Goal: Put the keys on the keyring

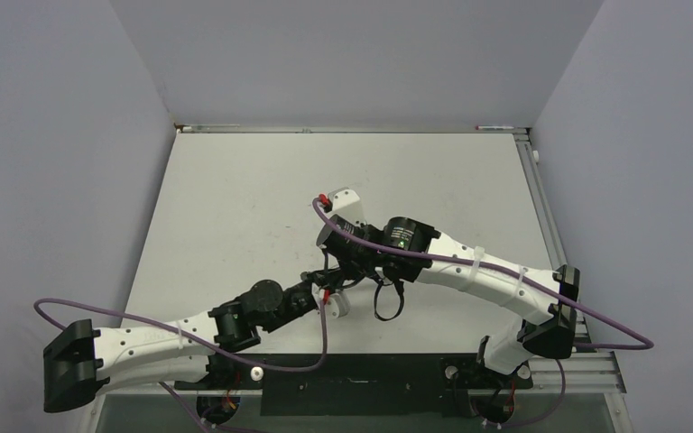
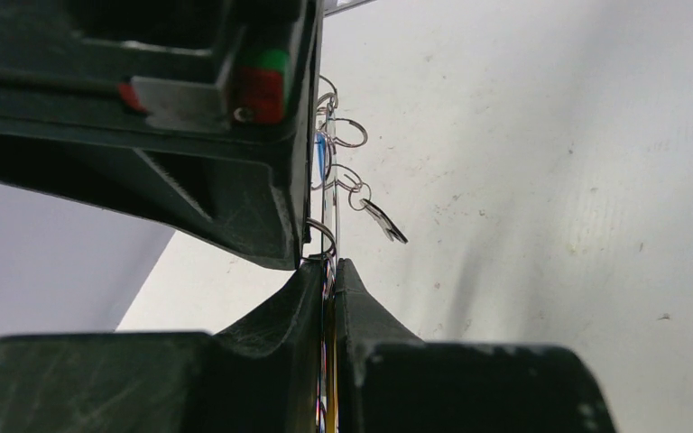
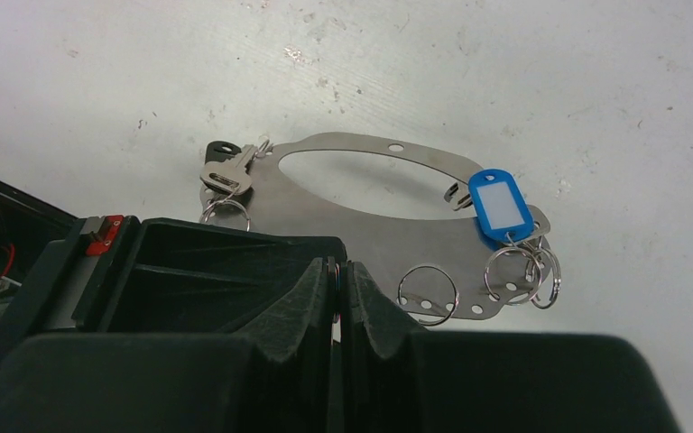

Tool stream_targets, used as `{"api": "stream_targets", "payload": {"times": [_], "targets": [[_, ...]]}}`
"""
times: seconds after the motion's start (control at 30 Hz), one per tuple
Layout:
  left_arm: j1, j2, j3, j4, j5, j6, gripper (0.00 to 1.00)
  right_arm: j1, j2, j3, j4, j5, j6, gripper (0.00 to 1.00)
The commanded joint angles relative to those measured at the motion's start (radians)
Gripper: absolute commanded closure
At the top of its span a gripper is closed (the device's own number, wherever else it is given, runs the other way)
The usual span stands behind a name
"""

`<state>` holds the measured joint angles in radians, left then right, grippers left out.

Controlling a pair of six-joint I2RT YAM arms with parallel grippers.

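Checking in: left gripper [image 2: 329, 271] is clamped on the edge of the keyring [image 3: 388, 239], which is really a flat silvery oval plate with holes. It sits just past my right gripper [image 3: 338, 271], which is squeezed tight, can't tell on what. Hanging on the plate: a key [image 3: 230, 171] up left of those fingertips, a blue tag [image 3: 501, 203] off right, and split rings [image 3: 427, 293] nearest.
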<state>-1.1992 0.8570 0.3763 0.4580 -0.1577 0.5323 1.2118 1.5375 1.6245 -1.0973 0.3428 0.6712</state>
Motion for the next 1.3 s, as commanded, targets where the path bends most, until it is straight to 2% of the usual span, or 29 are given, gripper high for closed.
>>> {"api": "stream_targets", "payload": {"times": [0.0, 0.53, 0.63, 0.67, 0.73, 0.77, 0.83, 1.07, 1.27], "targets": [[-0.045, -0.002, 0.037, 0.119, -0.023, 0.121, 1.00, -0.009, 0.026, 0.032, -0.005, -0.010, -0.001, 0.95], [-0.066, -0.009, 0.026, 0.145, -0.009, 0.064, 1.00, -0.013, 0.013, 0.031, 0.017, 0.026, -0.010, 0.93], [-0.066, -0.005, 0.021, 0.145, -0.007, 0.056, 1.00, -0.013, 0.000, 0.029, 0.028, 0.039, -0.005, 0.84], [-0.066, -0.004, 0.019, 0.146, -0.006, 0.052, 1.00, -0.012, -0.005, 0.029, 0.032, 0.044, -0.004, 0.78], [-0.066, -0.008, 0.013, 0.153, -0.007, 0.041, 1.00, -0.012, -0.018, 0.027, 0.043, 0.052, -0.005, 0.54], [-0.066, -0.010, 0.011, 0.157, -0.005, 0.034, 1.00, -0.012, -0.025, 0.027, 0.051, 0.060, -0.006, 0.47], [-0.066, -0.014, 0.009, 0.161, 0.001, 0.021, 1.00, -0.011, -0.035, 0.029, 0.060, 0.080, -0.006, 0.39], [-0.066, -0.015, 0.007, 0.161, -0.003, -0.012, 1.00, -0.011, -0.103, 0.011, 0.147, 0.138, -0.020, 0.24], [-0.066, -0.035, -0.020, 0.203, 0.003, -0.038, 1.00, -0.007, -0.185, -0.020, 0.212, 0.251, -0.017, 0.22]]}}
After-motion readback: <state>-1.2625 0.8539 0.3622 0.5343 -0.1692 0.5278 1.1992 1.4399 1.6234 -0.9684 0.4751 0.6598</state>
